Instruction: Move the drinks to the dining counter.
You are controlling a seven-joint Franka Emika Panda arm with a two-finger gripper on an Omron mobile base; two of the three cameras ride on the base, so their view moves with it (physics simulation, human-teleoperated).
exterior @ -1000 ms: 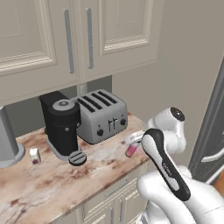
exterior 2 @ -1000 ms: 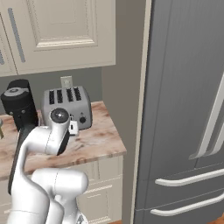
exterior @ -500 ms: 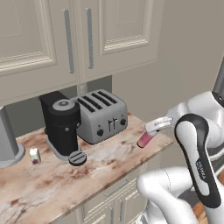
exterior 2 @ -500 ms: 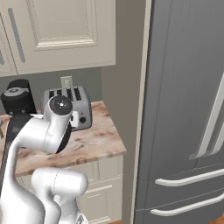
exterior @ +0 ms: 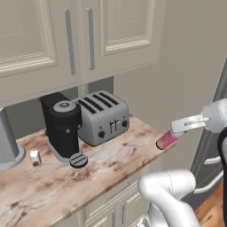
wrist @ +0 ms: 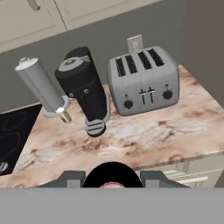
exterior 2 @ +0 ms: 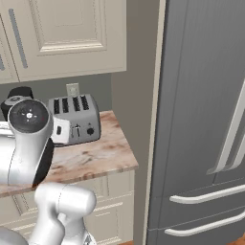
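Left base view: pink cylindrical bottle [exterior: 166, 139] in tool [exterior: 174, 133]

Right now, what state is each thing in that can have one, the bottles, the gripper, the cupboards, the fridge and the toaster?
Pink bottle: held on its side, lifted past the counter edge.
Gripper: shut on the pink bottle.
Small bottle: upright on the counter.
Cupboard doors: closed.
Fridge: closed.
Toaster: slots empty.
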